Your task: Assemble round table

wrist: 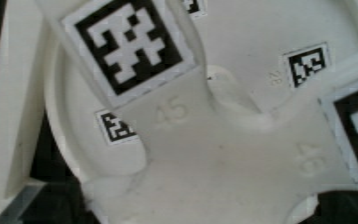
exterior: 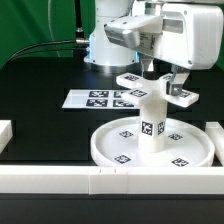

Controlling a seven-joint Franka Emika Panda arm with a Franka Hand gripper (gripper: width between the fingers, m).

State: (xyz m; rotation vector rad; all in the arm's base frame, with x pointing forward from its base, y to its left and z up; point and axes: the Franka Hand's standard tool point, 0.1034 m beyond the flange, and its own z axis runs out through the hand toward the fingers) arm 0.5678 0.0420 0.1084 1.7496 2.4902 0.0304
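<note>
The large round disc [exterior: 115,150] lies flat on the black table. The short thick post [exterior: 152,122] stands upright at its centre. On top of the post sits the cross-shaped piece [exterior: 158,90], its tagged arms spread out. My gripper [exterior: 158,74] hangs directly over the cross, one finger on each side of its middle, jaws spread apart and open. In the wrist view the cross-shaped piece [wrist: 211,130] fills the picture at very close range, with several tags on it. My fingertips show there at the bottom corners.
The marker board [exterior: 100,98] lies flat behind the disc, toward the exterior view's left. A long white border bar [exterior: 100,180] runs along the front. Shorter white bars stand at the left [exterior: 5,135] and right [exterior: 215,135].
</note>
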